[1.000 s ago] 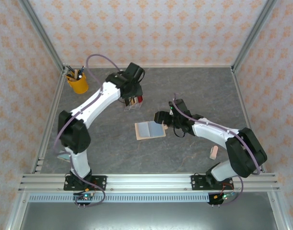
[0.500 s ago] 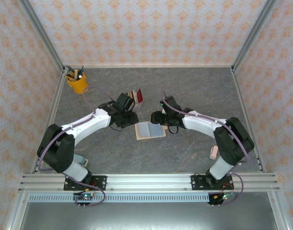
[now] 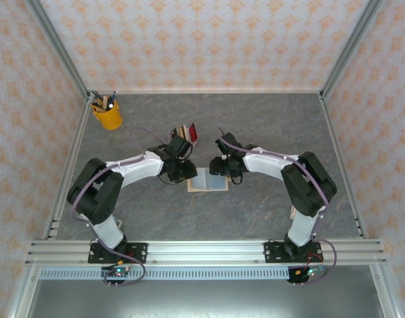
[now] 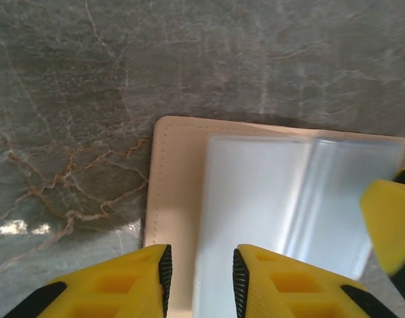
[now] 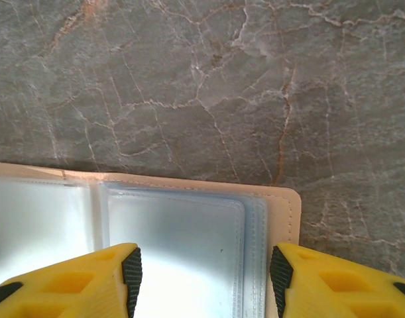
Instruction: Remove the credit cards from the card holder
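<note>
The card holder (image 3: pixel 209 181) lies open on the grey table, tan rim up and pale blue-grey clear sleeves showing. My left gripper (image 3: pixel 183 171) is open low over its left edge; in the left wrist view the gripper (image 4: pixel 201 275) straddles the tan border (image 4: pixel 170 199) and the sleeves' edge (image 4: pixel 255 199). My right gripper (image 3: pixel 221 165) is open over the right half, and the right wrist view shows the gripper (image 5: pixel 203 278) spanning the sleeves (image 5: pixel 179 238). The credit cards (image 3: pixel 187 134), dark red and tan, stand in a clear rack behind the holder. The sleeves look pale, with no card visible in them.
A yellow cup of pens (image 3: pixel 107 114) stands at the back left corner. The clear rack sits just behind my left gripper. A yellow finger of the right gripper (image 4: pixel 390 222) shows at the right edge of the left wrist view. Metal frame rails border the table.
My left arm swung down from the clear rack to the holder's left edge. My right gripper lowered over the holder's right half. The holder stayed put.
</note>
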Controlling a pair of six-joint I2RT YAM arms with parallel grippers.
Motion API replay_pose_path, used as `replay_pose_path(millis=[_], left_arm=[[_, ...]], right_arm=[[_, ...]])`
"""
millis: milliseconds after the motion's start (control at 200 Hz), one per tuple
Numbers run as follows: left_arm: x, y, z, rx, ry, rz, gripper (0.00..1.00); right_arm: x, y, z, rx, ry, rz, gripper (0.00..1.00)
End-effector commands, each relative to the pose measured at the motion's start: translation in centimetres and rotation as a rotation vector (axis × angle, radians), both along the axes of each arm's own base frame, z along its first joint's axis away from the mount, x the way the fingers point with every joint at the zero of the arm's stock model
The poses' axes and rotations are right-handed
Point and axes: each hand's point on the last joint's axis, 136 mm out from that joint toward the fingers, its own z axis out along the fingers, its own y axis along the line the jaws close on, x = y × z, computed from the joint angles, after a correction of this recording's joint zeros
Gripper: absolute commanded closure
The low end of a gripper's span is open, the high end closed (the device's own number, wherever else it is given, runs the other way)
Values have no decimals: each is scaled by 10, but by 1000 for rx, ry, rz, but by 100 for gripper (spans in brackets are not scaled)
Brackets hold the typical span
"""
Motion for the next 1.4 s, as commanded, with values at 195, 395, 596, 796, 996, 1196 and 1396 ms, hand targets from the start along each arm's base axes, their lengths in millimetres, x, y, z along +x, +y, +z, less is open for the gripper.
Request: replay_pose_path(millis=[195,395,596,796,996,1196,1396], left_arm=[[17,-25,7,-91,-17,-20,90],[23,-42,13,-181,-40,-44,100],[24,-55,9,-240,-24,-73,100],[28,-45,24,-187,-62,-85,95],[32,-9,57,-87,-144,-59,63],[37,66,98,131,-265,62,31],[29,174,146,535,-373,284,13]], right_arm=[[-4,1,-10,-32,48,18,49],[-6,6,-16,-15,75,26,56],[-6,9,-19,-4,87,27,59],[1,9,1,24,23,5,58],[15,0,59,69,-138,-63,41],[33,-41,114,8,-334,-201,21],[47,-112,173,-175,-565,-374,4]])
